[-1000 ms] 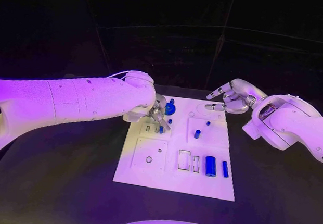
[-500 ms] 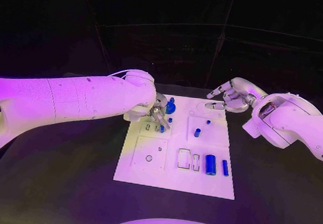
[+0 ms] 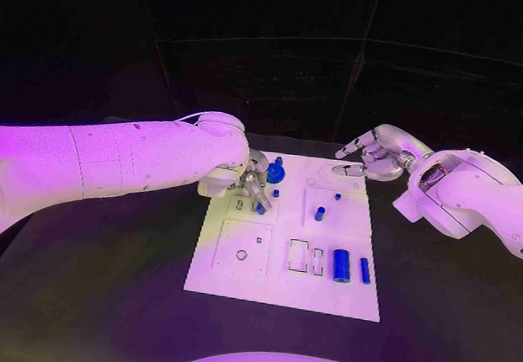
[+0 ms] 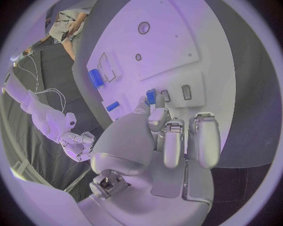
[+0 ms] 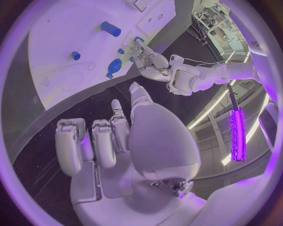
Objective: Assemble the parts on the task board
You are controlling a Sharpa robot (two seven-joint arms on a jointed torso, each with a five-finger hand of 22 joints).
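The left hand reaches over the far left part of the white task board on the black desk, thumb and a finger pinching a small blue part. The right hand hovers at the board's far right corner, fingers loosely apart, holding nothing. Two blue cylinders lie near the board's near right.

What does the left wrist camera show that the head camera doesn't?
Left wrist view: the left hand close up, fingertips right at a small blue part; whether they grip it is unclear. Head view: the rounded blue knob at the board's far edge. Both: the task board, the large blue cylinder, the right hand.
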